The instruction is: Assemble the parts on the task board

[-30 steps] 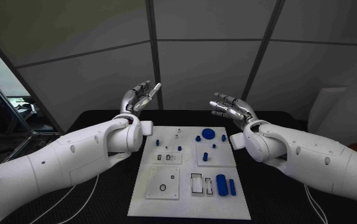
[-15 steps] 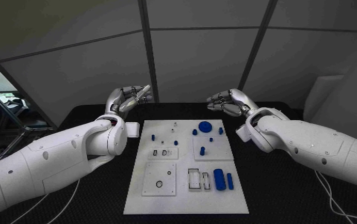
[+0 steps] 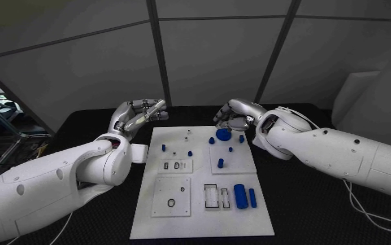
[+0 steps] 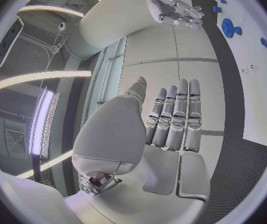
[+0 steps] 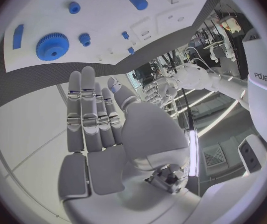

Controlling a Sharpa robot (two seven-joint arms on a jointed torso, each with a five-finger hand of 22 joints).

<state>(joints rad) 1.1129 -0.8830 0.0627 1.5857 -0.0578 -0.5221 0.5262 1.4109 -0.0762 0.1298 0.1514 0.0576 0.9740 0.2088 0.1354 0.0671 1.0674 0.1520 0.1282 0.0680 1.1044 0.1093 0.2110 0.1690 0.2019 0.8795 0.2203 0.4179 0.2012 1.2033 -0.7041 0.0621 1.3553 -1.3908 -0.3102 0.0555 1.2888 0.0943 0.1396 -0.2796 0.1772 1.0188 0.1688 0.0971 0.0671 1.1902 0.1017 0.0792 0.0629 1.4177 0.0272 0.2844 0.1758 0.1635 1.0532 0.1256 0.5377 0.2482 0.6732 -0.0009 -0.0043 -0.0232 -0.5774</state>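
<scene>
Over the last second the right arm has come down and forward from a raised pose, while the left has moved roughly level. The right silver hand (image 3: pixel 234 115) now hovers at the far edge of the white rectangular task board (image 3: pixel 204 222), just above and behind the large blue toothed gear wheel (image 3: pixel 223 134). The left silver hand (image 3: pixel 137 115) hangs beyond the board's far left corner, off the plate. The board looks shifted between pictures, but that is the head camera moving, not the plate.

Both hands are empty. In the wrist views the fingers of each lie extended side by side with nothing between them; in the head view the right hand's fingers look more curled, yet they hold nothing and touch no part. My reading: this is the approach before a first pick, most likely of the gear wheel or one of the small blue pegs (image 3: pixel 211 140) beside it, so the assembly itself has not begun.

The board lies flat in the middle of the black table (image 3: pixel 317 200), its long axis running away from the robot. The gear wheel lies flat, its axis upright. The thick blue cylinder (image 3: pixel 240 196) and the slimmer blue bar (image 3: pixel 252 197) just beside it lie on their sides near the right edge, long axes parallel to the board's long side. The small pegs seem to stand upright
</scene>
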